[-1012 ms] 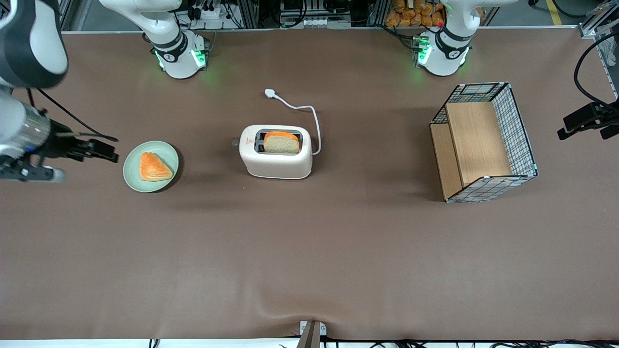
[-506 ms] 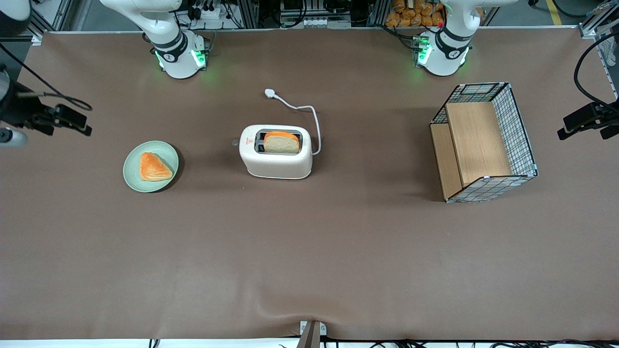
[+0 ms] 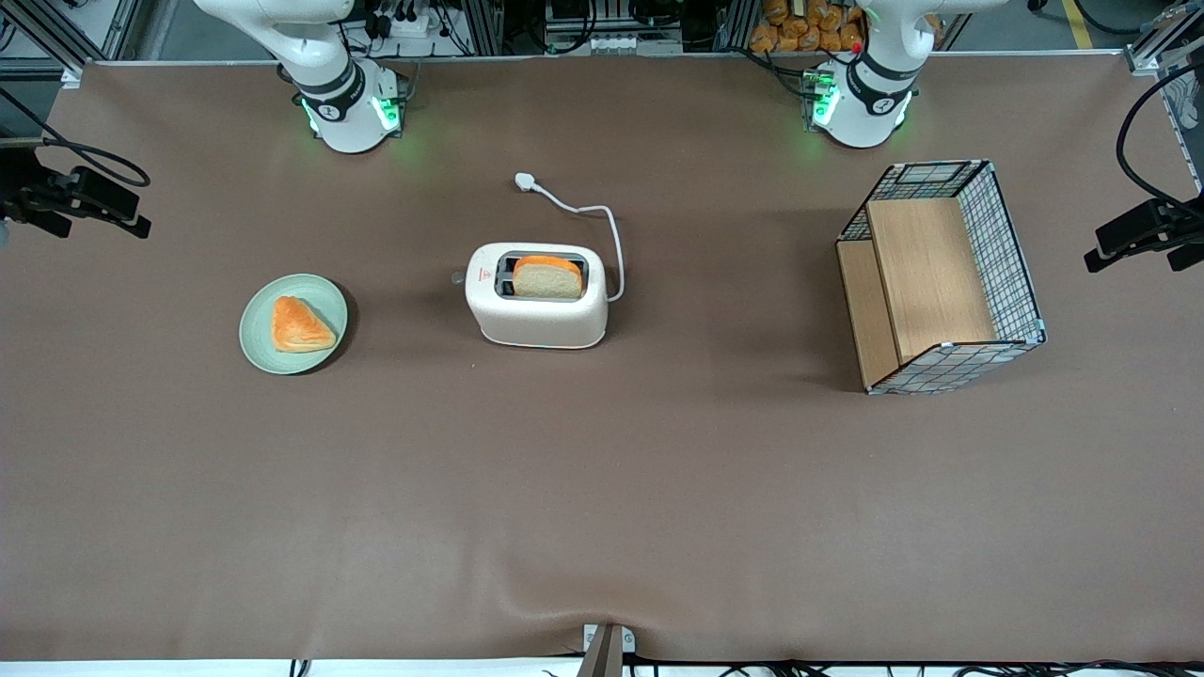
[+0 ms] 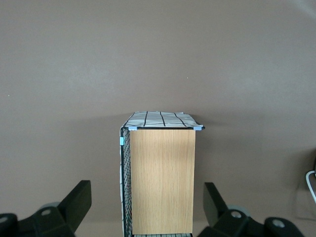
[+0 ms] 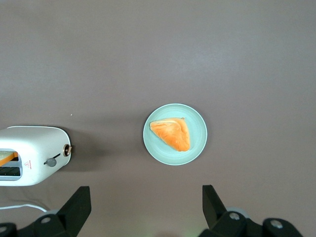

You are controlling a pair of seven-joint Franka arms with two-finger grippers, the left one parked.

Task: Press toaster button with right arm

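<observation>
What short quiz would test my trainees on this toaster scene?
1. True or false: the pincer touches the toaster button.
2. What lies on the green plate? A pastry; B plug; C spoon.
3. Fill in: a bread slice stands in the toaster's ____.

Key: 1 false, the open pincer hangs toward the working arm's end of the table, well apart from the toaster. 2 A. 3 slot.

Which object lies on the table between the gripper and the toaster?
A green plate with a pastry lies between the open gripper, high above the working arm's end of the table, and the toaster. The front and right wrist views show it.
</observation>
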